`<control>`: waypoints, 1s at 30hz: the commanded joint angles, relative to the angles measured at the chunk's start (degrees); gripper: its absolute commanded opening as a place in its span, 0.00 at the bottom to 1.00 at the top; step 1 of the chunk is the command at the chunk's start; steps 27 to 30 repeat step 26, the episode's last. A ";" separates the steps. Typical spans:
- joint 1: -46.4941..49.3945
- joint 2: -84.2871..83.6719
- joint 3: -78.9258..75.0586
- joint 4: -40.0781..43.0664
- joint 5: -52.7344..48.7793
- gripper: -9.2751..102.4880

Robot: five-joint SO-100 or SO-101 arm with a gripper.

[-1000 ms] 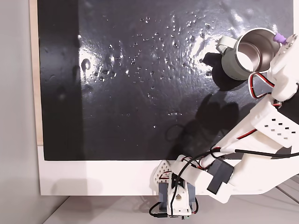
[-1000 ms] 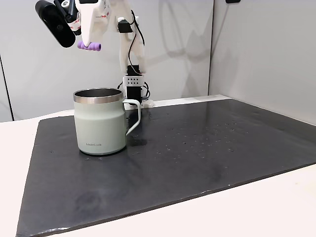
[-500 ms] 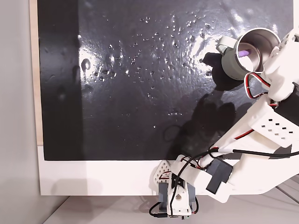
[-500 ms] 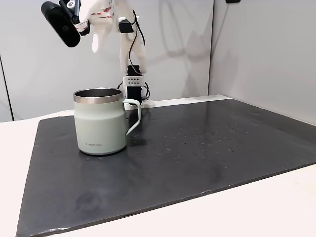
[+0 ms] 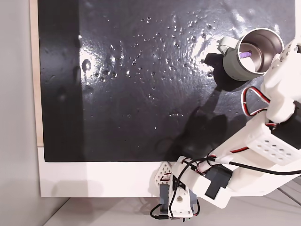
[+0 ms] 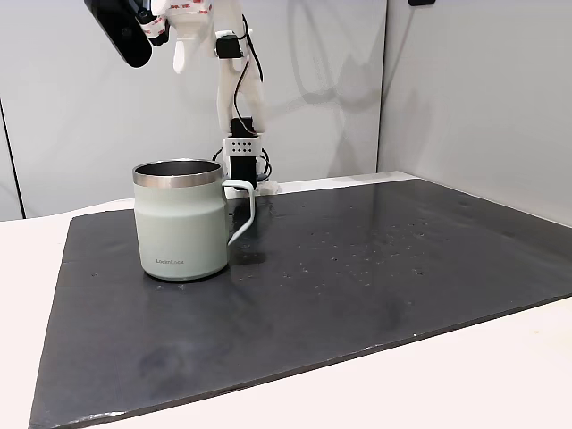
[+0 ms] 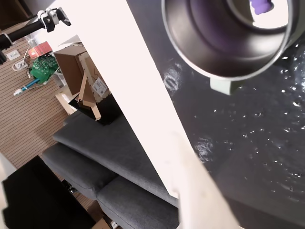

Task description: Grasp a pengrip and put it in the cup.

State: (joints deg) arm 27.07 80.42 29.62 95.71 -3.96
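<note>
The gripper [image 6: 179, 55] hangs high above the cup [image 6: 180, 220], its white fingers [image 6: 181, 59] pointing down with nothing between them; how far apart they stand cannot be told from these views. A second ago it carried the pengrip over the mug's rim; half a second ago the purple piece was already gone from the fingers, and since then the arm has lifted a little further up and away. In a fixed view from above, the white wrist [image 5: 282, 70] sits just beside the mug's right rim, pulled slightly lower in the picture than before.

The pengrip [image 5: 244, 54] lies inside the cup [image 5: 233, 63], a small purple tube against the shiny steel wall. The wrist view shows it too [image 7: 261, 6], at the top edge, inside the mug's round steel mouth [image 7: 190, 43], with a purple glint on the inner wall.

The mug stands upright near one corner of a black mat [image 6: 357, 286], handle [image 6: 243, 210] turned toward the mat's middle; it has not shifted. The mat is glossy, speckled with small bright spots and bumps, and lies on a white table [image 5: 94, 179]. Behind the table rise pale grey wall panels [image 6: 465, 98]. The arm's base [image 5: 175, 200] is clamped at the table's edge. Past the opposite edge, the wrist view shows a grey sofa [image 7: 95, 157], a wooden floor [image 7: 19, 114] and a cardboard box [image 7: 78, 67].
</note>
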 commanded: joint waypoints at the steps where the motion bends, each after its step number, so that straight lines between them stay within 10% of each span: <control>1: -0.97 4.66 -4.31 0.70 0.70 0.37; 30: -1.76 8.00 0.26 1.05 2.37 0.36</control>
